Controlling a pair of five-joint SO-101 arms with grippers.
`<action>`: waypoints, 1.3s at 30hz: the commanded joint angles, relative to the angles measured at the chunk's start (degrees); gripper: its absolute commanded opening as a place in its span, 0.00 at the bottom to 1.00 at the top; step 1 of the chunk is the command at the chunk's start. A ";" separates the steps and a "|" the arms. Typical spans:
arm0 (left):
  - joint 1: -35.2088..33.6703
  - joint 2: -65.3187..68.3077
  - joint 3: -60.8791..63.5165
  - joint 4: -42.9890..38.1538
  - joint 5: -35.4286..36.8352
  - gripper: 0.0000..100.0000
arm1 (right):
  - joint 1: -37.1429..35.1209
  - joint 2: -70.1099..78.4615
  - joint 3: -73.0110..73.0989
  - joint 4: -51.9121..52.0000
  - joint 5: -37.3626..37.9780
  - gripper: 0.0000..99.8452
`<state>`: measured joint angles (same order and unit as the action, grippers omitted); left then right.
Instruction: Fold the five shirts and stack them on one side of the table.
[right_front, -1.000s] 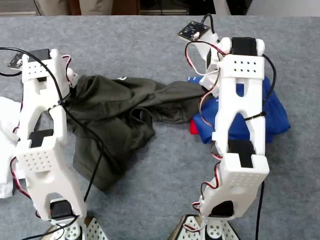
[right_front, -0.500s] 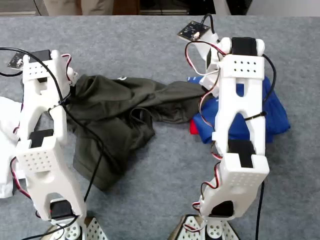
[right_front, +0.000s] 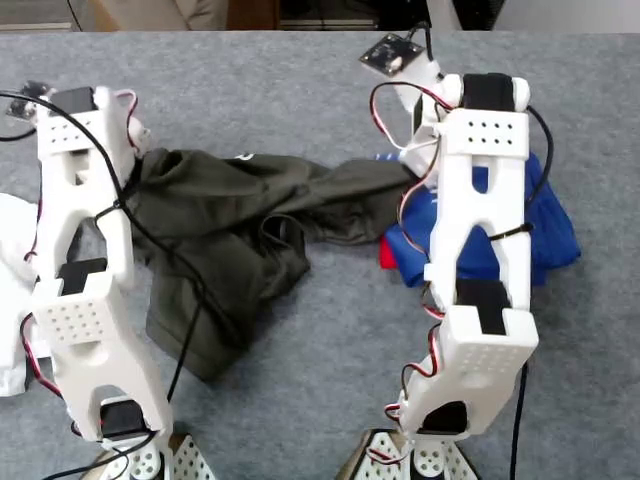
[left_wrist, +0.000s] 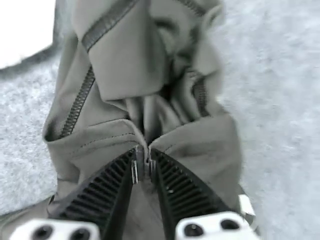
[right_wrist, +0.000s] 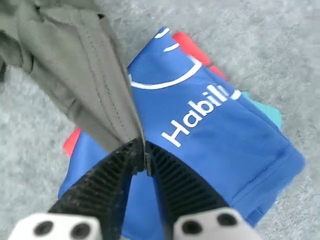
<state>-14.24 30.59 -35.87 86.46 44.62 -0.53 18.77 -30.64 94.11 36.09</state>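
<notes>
A crumpled olive-green shirt (right_front: 240, 235) lies across the table's middle between the two arms. My left gripper (left_wrist: 144, 165) is shut on a fold of the olive-green shirt (left_wrist: 150, 75) near its left edge. My right gripper (right_wrist: 145, 156) is shut on the other end of the olive-green shirt (right_wrist: 80, 75), above a folded blue shirt (right_wrist: 220, 150). The blue shirt (right_front: 555, 235) sits on a stack at the right, with a red shirt (right_front: 387, 255) beneath it.
A white shirt (right_front: 12, 260) lies at the table's left edge, partly under the left arm (right_front: 85, 300). The right arm (right_front: 480, 250) covers much of the stack. A teal layer (right_wrist: 270, 117) peeks out of the stack. Grey table (right_front: 300, 90) surrounds everything.
The left arm's wrist has shifted slightly up and to the left. The right arm has barely moved.
</notes>
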 joint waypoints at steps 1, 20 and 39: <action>-0.44 -2.15 -15.30 7.47 -1.23 0.02 | -1.10 -0.92 -6.55 -1.05 -7.12 0.00; -12.92 -29.32 -44.04 14.33 -12.84 0.02 | -4.88 -2.07 -65.19 -4.66 -29.80 0.00; -24.70 -68.44 -31.91 14.42 -31.56 0.02 | -10.68 -33.98 -63.78 -13.89 -29.63 0.00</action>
<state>-38.95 -33.76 -75.87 100.26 13.93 -10.46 -13.14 -94.90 83.56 6.90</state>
